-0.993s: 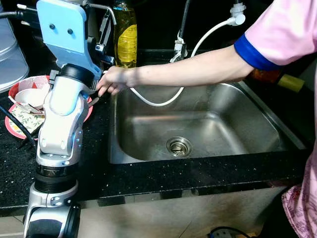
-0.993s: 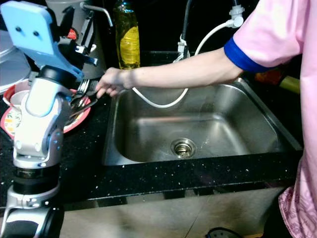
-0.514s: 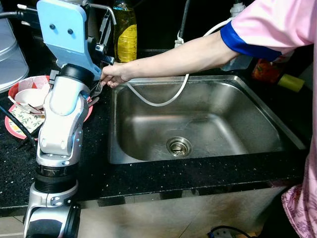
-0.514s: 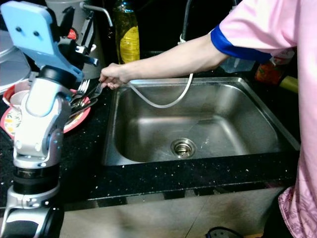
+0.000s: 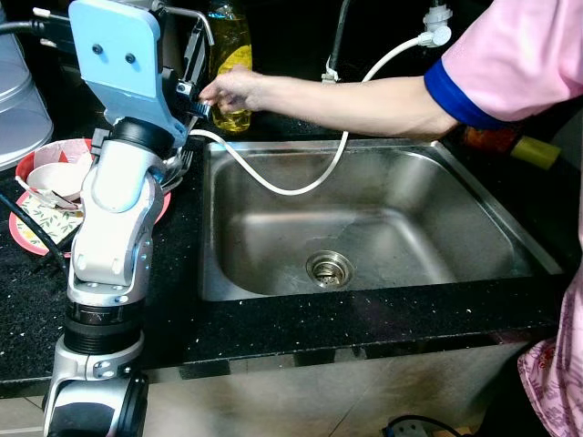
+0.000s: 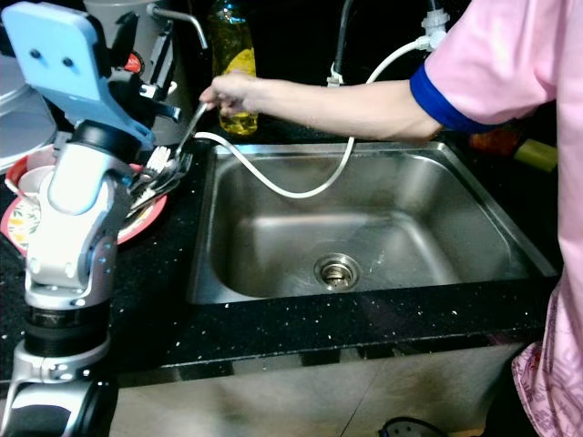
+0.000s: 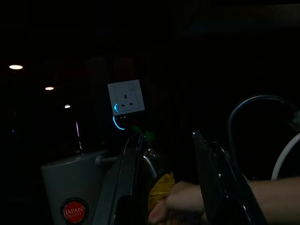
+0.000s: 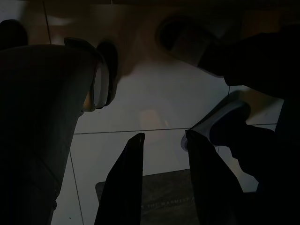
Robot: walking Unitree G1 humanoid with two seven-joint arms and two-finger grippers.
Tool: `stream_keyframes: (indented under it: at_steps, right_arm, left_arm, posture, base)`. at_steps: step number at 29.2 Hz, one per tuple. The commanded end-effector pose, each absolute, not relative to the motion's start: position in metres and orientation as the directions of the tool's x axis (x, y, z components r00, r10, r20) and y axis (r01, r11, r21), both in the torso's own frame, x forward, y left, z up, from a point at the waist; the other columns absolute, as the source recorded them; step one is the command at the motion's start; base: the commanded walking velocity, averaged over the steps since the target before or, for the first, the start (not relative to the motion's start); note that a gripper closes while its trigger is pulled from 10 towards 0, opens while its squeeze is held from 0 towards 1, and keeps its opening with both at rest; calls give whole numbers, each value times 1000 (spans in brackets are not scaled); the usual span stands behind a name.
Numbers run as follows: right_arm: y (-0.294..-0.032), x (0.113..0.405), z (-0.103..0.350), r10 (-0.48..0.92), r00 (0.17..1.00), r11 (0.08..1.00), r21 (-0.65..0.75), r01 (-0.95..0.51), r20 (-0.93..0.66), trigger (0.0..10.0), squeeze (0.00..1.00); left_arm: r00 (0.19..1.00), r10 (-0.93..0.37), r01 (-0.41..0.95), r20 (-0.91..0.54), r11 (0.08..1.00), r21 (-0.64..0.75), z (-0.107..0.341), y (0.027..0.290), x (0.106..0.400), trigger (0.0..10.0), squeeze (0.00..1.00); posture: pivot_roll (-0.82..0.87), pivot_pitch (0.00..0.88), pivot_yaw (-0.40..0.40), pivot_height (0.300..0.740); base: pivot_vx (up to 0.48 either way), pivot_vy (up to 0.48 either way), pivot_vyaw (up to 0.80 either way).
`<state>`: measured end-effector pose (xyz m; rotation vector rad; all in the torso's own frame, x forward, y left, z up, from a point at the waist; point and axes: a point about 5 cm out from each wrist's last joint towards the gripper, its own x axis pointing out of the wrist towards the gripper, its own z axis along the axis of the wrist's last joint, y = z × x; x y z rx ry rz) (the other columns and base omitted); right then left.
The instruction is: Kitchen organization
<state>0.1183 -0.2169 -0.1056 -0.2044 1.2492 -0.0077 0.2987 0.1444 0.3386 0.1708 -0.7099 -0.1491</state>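
Kitchen, black table [image 5: 273, 328], steel sink [image 5: 383, 264] centre. Cutlery [image 6: 159, 173] on red plate [image 6: 137, 218], mid-left. Person's hand [image 6: 228, 91] lifting a fork [image 6: 189, 127] upper left. Left gripper [image 7: 166, 187] raised nearby, parted, holding nothing; right gripper [image 8: 161, 180] idle, parted. Step: sorting cutlery, prob. Next: wait for hand to clear.

I see a black speckled stone desk [image 5: 273, 332] with a stainless steel sink [image 5: 369, 218] set into it. On my left side a red plate [image 5: 27, 238] lies on the desk, carrying a small bowl [image 5: 56, 175] and several forks [image 6: 159, 173]. Behind the sink's back left corner a yellow dish soap bottle [image 5: 230, 56] stands upright. A yellow object [image 5: 535, 152] lies at the desk's far right.
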Motion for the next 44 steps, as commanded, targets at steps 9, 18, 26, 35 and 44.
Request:
stream_keyframes:
  at_steps: [9,18,26,35,44]
  right_arm:
    - [-220,116,-106,-127,316,980,-169,-107,-940,10000,0]
    - [-220,114,-106,-127,311,980,-167,-106,-942,10000,0]
    - [-219,113,-107,-127,310,981,-166,-103,-942,10000,0]
    - [-219,113,-107,-126,309,981,-165,-102,-943,10000,0]
    - [-219,112,-107,-127,307,981,-165,-100,-943,10000,0]
  left_arm:
    - [751,-206,90,627,973,212,336,141,301,10000,0]
    - [753,-205,89,626,973,211,336,141,301,10000,0]
    - [753,-203,88,625,974,210,336,141,301,10000,0]
    - [753,-204,89,625,974,211,336,141,301,10000,0]
    - [753,-204,90,625,974,210,336,141,301,10000,0]
  posture:
    - [214,0,-27,740]
    - [213,0,-27,740]
    - [214,0,-27,740]
    - [215,0,-27,740]
    - [212,0,-27,740]
  base:
    - [0,0,0]
    - [0,0,0]
    - [0,0,0]
    - [0,0,0]
    - [0,0,0]
